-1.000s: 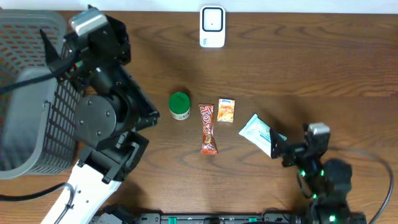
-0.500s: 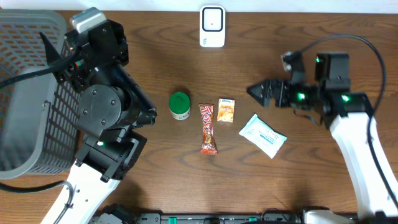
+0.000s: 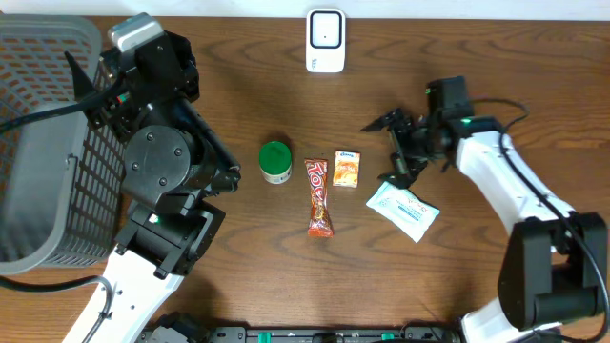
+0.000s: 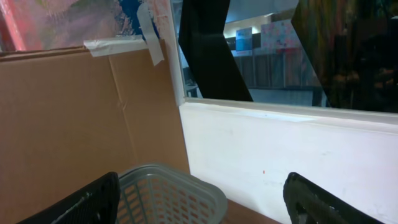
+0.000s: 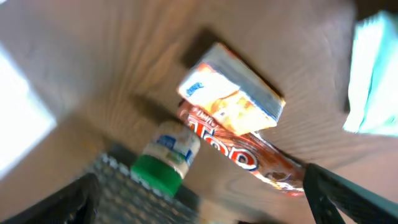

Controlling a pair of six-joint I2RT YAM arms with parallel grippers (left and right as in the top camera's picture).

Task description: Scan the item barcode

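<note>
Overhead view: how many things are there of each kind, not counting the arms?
Green-capped bottle: 1
Red candy bar: 1
Orange snack pack: 1
Pale wipes pack: 1
White scanner: 1
Grey basket: 1
Total: 6

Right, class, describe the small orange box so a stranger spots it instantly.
On the brown wooden table, find the row below the white scanner. Right of the long red candy bar lies the small orange box, the only orange, squarish item.

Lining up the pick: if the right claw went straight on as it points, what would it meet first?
Probably the small orange snack packet, centred ahead of the right claw; the red candy bar lies just beyond. Depth is unclear.
</note>
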